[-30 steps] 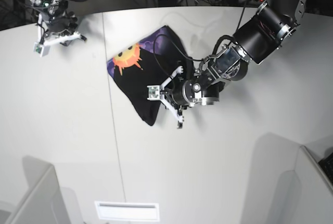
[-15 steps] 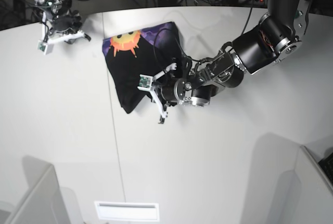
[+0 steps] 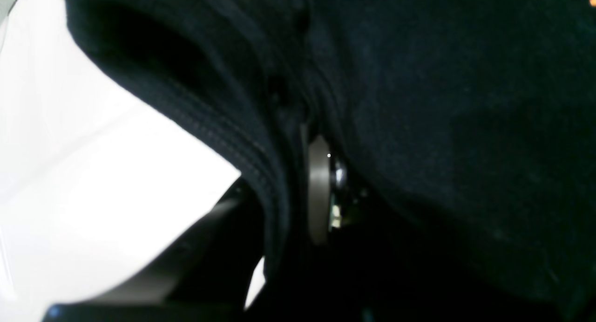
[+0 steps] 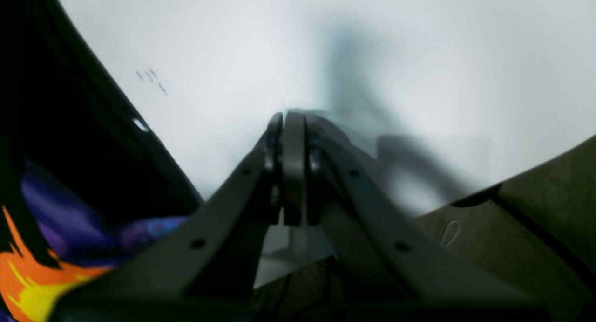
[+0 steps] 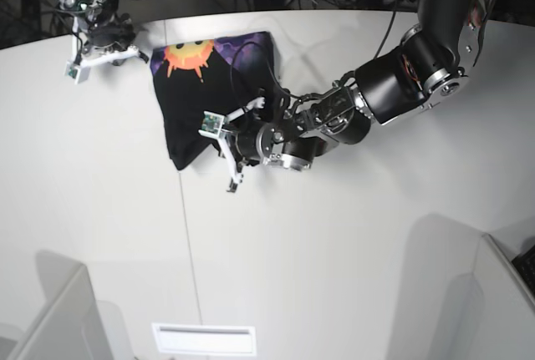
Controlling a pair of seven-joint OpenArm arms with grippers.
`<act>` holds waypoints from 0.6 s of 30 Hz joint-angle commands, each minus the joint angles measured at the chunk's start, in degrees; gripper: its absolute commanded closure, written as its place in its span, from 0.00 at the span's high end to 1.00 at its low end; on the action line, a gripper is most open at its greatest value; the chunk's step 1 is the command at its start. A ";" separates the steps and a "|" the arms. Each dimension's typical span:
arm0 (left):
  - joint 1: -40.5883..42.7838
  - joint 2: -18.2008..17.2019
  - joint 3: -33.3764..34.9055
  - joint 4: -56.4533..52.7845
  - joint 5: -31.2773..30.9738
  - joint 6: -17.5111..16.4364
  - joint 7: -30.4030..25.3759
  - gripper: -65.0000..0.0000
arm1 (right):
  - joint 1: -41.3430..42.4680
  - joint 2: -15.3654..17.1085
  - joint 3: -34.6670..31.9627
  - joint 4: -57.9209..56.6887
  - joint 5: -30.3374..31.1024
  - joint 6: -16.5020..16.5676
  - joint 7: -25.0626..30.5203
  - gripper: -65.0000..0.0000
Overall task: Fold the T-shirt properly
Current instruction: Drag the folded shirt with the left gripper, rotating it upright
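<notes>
My left gripper (image 5: 224, 139) is clamped on the large black cloth T-shirt's (image 5: 205, 93) lower edge near the white table's (image 5: 334, 243) far edge — wide bare table nearer; my right gripper (image 4: 286, 126) is clenched, holding nothing.

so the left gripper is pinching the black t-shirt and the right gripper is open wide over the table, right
Not quite. The right gripper is shut, not open wide; the right wrist view shows its jaws pressed together above the table, holding nothing. The left gripper does pinch the black T-shirt.
</notes>
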 commanded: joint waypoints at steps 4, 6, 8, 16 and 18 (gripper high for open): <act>0.00 1.05 1.53 -0.47 0.87 -2.44 2.42 0.00 | -0.47 0.44 0.17 0.59 0.12 -0.26 0.24 0.00; 0.00 1.49 1.53 -0.47 0.87 -2.44 2.42 0.00 | -0.55 0.44 0.17 0.59 0.12 -0.26 0.15 0.00; -0.09 1.67 1.27 -0.47 0.87 -2.44 2.42 0.00 | -0.64 0.26 -0.18 0.59 0.12 -0.26 0.06 0.00; -0.09 1.67 1.09 -0.47 1.31 -2.44 2.95 0.00 | -0.64 0.26 -0.35 0.59 0.12 -0.09 -0.03 0.00; -0.09 1.67 1.09 -0.47 1.31 -2.44 2.95 0.00 | -0.64 0.26 -0.35 0.59 0.12 -0.09 -0.03 0.00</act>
